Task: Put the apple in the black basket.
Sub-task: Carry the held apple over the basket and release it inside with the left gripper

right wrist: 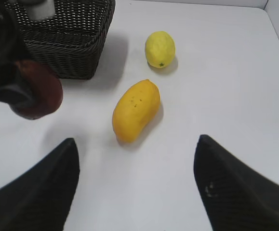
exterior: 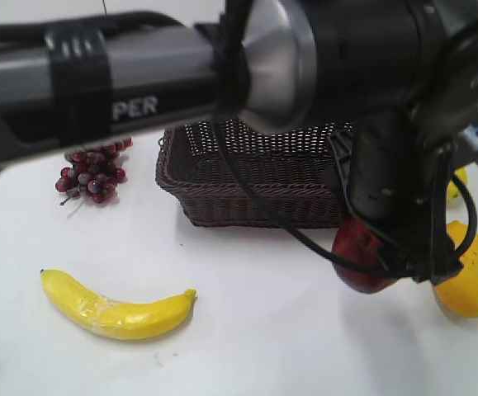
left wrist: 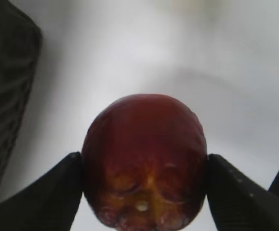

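The dark red apple [left wrist: 146, 159] sits between the two black fingers of my left gripper [left wrist: 145, 192], which is shut on it. In the exterior view the left arm reaches across to the right, and the apple [exterior: 352, 246] hangs low by the front right corner of the black basket [exterior: 247, 198], outside it. It does not touch the table. The right wrist view shows the apple [right wrist: 45, 94] in front of the basket [right wrist: 72, 53]. My right gripper [right wrist: 137, 192] is open and empty above the white table.
A yellow mango [exterior: 466, 272] lies just right of the apple and a lemon [right wrist: 160, 49] lies behind it. A banana [exterior: 115, 309] lies at the front left. A grape bunch [exterior: 92, 175] lies left of the basket.
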Available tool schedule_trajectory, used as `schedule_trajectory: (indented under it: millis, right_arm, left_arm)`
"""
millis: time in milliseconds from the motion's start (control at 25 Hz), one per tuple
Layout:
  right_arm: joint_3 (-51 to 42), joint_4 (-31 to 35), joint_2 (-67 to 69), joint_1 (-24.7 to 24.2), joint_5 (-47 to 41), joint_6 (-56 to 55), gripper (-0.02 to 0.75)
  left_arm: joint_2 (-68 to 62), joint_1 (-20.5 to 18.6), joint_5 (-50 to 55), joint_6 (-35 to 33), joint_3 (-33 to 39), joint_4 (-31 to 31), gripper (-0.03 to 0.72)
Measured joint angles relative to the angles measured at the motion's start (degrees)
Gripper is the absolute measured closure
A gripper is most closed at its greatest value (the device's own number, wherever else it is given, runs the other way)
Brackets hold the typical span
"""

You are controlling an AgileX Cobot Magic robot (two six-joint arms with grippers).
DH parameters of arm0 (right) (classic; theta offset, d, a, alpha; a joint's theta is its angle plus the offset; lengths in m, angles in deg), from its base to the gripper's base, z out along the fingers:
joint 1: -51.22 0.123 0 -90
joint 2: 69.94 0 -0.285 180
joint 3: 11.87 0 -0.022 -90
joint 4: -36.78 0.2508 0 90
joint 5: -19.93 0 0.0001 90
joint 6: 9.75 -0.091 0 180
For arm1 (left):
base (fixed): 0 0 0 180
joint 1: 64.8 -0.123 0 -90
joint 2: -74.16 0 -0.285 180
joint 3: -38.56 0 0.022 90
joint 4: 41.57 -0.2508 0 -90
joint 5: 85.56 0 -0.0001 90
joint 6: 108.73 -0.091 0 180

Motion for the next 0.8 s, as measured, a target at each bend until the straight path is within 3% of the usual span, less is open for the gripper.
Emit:
schedule_trajectory:
  millis: [280,520,800]
  right_arm:
    - [0.0,0.0,0.0,0.0,0.0,0.0,0.178]
    - [0.0,0.0,0.0,0.0,0.0,0.0,0.178]
    - [0.0,0.0,0.0,0.0,0.0,0.0,0.178]
  left_arm:
    - [5.6,-3.0,0.1,-0.1,-5.2,-3.1,0.118]
    - [6.5,-13.2,0.2,-0.1,-6.5,-4.6,0.118]
    - [5.9,-24.2,-3.6,-0.1,-6.6,1.7,0.118]
